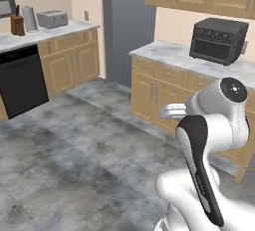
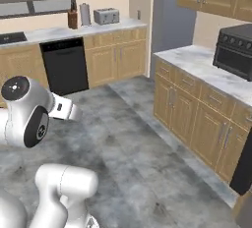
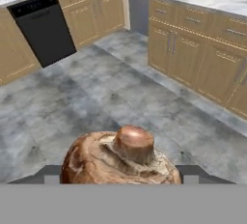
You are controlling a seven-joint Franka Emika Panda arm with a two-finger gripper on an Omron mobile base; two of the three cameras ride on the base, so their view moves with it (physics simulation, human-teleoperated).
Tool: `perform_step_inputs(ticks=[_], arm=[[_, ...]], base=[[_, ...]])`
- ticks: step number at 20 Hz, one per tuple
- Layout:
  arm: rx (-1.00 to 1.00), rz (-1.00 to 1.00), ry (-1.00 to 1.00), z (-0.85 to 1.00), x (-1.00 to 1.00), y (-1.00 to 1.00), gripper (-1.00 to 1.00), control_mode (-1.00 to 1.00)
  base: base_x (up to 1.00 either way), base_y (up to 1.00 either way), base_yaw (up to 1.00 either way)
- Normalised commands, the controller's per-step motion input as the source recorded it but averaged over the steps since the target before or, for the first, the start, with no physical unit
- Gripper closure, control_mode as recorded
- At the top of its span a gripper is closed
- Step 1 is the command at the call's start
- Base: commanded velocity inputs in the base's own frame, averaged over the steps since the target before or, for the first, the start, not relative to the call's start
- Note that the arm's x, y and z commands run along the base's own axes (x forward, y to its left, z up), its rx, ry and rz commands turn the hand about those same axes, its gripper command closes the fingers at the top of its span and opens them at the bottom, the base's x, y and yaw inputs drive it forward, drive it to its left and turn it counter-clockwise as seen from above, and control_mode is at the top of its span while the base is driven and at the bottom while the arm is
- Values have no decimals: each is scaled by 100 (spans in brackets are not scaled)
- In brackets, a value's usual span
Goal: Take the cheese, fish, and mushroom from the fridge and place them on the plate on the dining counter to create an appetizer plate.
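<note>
The gripper holds the mushroom between its two finger tips, the jaws standing wide because the cap itself is broad. In the hand view the mushroom sits right at the bottom, stem stub turned toward the camera, with a dark finger tip showing at each side of it. That it rides so close, over bare grey floor, suggests the robot is carrying it across the kitchen, probably on the way to the plate; the plate, the fridge and the dining counter cannot be placed from here. The arm is folded up tight against the base, which looks like a travelling posture that keeps the load steady.

Farther out, one mushroom is being carried and no cheese or fish can be made out. One black dishwasher stands under the far desk, which carries one toaster. The nearer desk carries one black toaster oven. A grey wall panel stands between the two runs of wooden cabinets.
</note>
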Motion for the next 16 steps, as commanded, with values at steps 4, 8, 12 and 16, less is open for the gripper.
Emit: perform_step_inputs(ticks=[4,8,12,16], arm=[[0,0,0,0,0,0,100,100],[0,0,0,0,0,0,100,100],[0,0,0,0,0,0,100,100],[0,0,0,0,0,0,100,100]], base=[[100,51,54],[100,23,51],[100,0,49],[100,-6,45]])
